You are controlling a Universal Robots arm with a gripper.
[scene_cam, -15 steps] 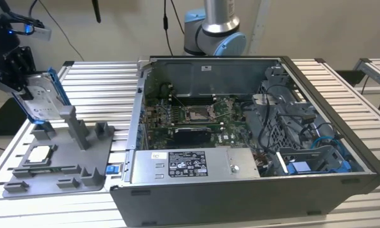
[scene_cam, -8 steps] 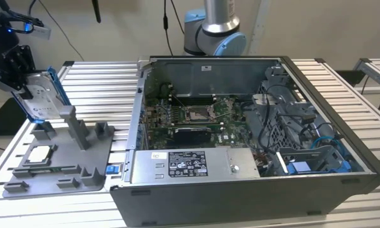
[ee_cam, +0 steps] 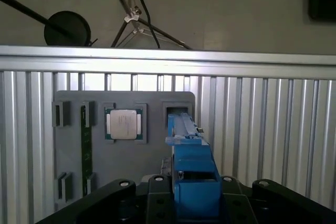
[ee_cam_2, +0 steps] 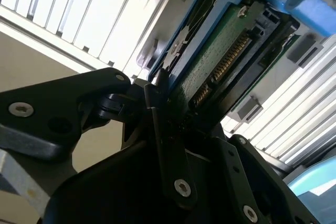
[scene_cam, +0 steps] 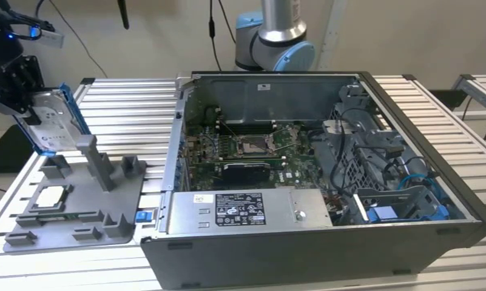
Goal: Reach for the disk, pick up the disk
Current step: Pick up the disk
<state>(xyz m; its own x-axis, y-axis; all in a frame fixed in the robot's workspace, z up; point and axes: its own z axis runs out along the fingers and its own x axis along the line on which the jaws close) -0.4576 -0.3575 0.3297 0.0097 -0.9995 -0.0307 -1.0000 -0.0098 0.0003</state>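
One gripper [scene_cam: 26, 108] pinching disk [scene_cam: 55, 124] edge-on, hanging tilted over grey fixture [scene_cam: 89, 209], exterior view's left; judging straight, even-squeeze lift safest.

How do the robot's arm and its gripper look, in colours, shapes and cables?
The arm is a silver-grey tube with rounded light-blue joint caps; a thin black cable hangs beside it. The gripper is black and blocky, with a small blue light above it. Its flat black fingers carry small silver screws.
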